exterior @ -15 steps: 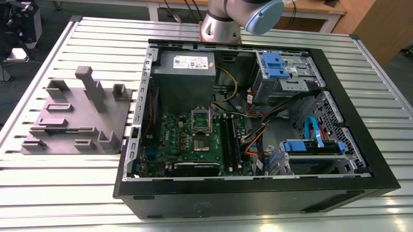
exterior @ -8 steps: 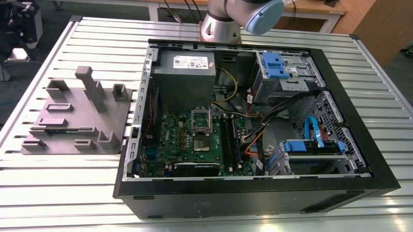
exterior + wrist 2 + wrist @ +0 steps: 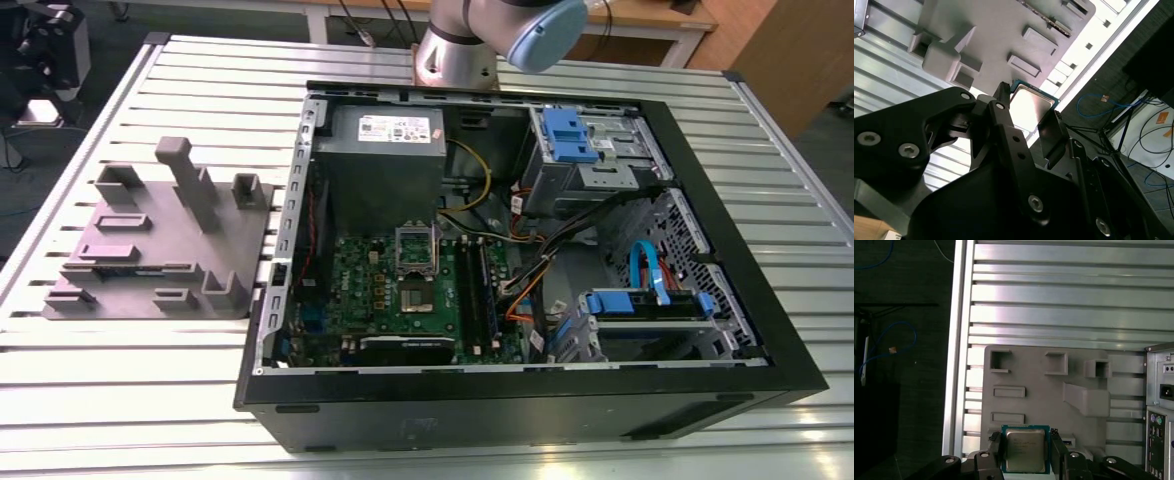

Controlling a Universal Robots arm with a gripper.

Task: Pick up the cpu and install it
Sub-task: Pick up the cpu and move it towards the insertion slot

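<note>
The gripper (image 3: 1025,455) clamps the cpu (image 3: 1025,446) by its edges at the grey fixture (image 3: 1024,370), so I judge pick-up is the step in hand. Installing demands squaring it level over the socket (image 3: 416,296) at the exterior view's centre.

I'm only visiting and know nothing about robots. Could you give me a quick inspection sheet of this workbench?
Surface: slatted metal table, carrying a grey fixture and an open computer case.
Job's things: cpu held above the fixture; motherboard socket inside the case.
Clutter: nothing seen.
Gripper: gripper closed on the cpu's edges.
Cables: coloured wires inside the case; blue cable on the floor.
Surroundings: wooden desk behind the table.
</note>
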